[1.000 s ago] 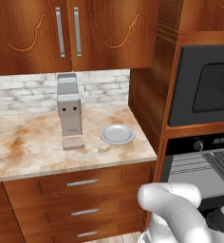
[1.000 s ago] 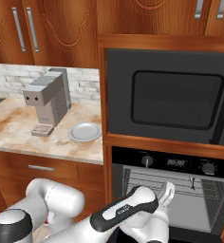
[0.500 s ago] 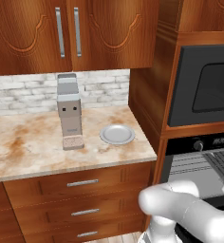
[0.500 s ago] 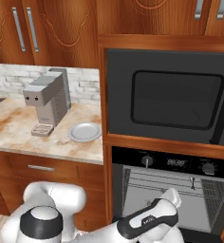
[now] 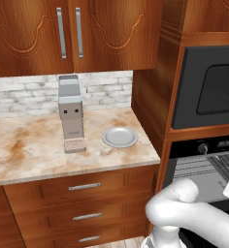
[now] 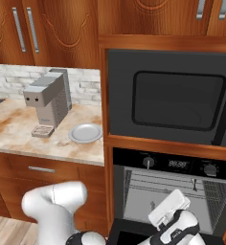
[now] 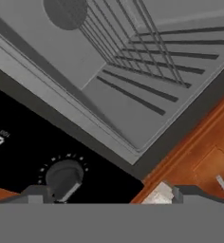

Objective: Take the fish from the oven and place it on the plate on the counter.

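Nothing has been picked up yet, as far as I can judge: this looks like the reaching-in step, with the arm bent low in front of the open oven (image 6: 167, 191) and the hand lifted toward its cavity. From the right base view the white hand with the tool (image 6: 170, 206) sits just before the lower edge of the oven opening, under the black control panel with its round knob (image 6: 147, 162). The hand view looks up along the tool at a tilted angle: grey oven wall, the wire rack (image 7: 147, 57) fanning away, the knob (image 7: 62, 176) close by, and wood of the cabinet side to the right. Two dark finger tips (image 7: 35, 193) barely rise at the bottom of that view, set wide apart with nothing visible between them, so the tool appears well open and empty.

Where the fish lies I cannot tell; I see racks and grey walls, but no small dark shape I would trust to be it. The plate (image 5: 120, 137) waits bare on the counter (image 5: 29, 145), just right of the coffee machine (image 5: 71, 114) and near the counter's end beside the oven column.

Next, I reckon the hand must level out and push deeper, so the camera finds the fish, before closing on it.
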